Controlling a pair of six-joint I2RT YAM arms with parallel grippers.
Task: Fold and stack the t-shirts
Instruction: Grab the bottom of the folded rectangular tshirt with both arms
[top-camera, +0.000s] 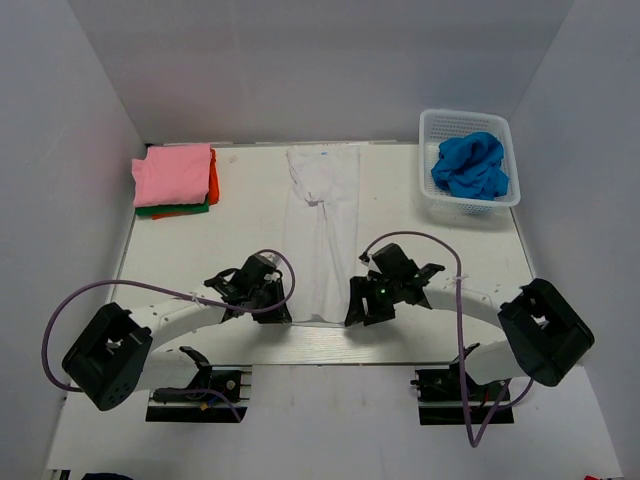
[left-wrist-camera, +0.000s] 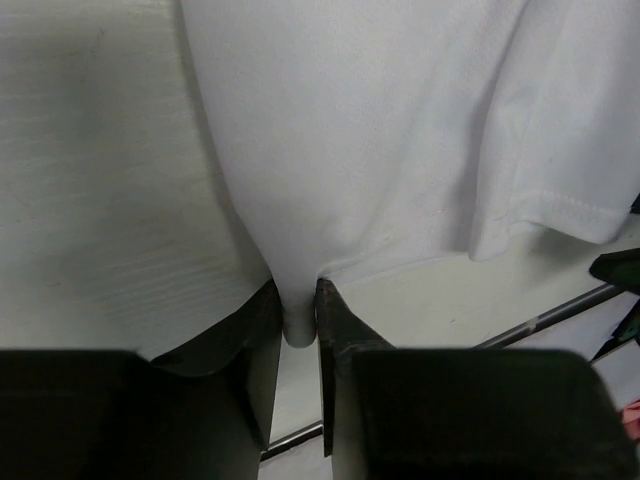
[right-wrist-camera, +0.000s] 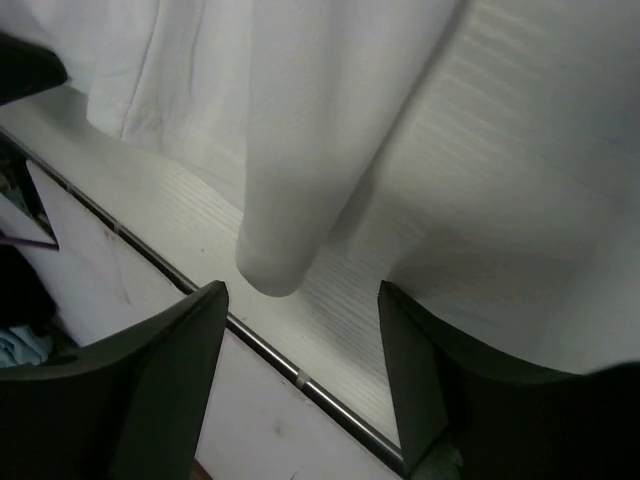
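Observation:
A white t-shirt (top-camera: 321, 230) lies in a long narrow strip down the middle of the table, small blue label at its far end. My left gripper (top-camera: 277, 305) is shut on its near left hem; the left wrist view shows white cloth (left-wrist-camera: 298, 318) pinched between the fingers. My right gripper (top-camera: 362, 308) is open at the near right hem, and a rolled corner of the white shirt (right-wrist-camera: 290, 220) lies just ahead of its fingers, not held. A blue t-shirt (top-camera: 469, 165) is bunched in the basket. Folded pink (top-camera: 174, 173), orange-red (top-camera: 213, 180) and green (top-camera: 170, 211) shirts are stacked at the far left.
The white lattice basket (top-camera: 507, 196) stands at the far right. The table's near edge with a metal strip (right-wrist-camera: 300, 380) runs just under both grippers. White walls enclose the table on three sides.

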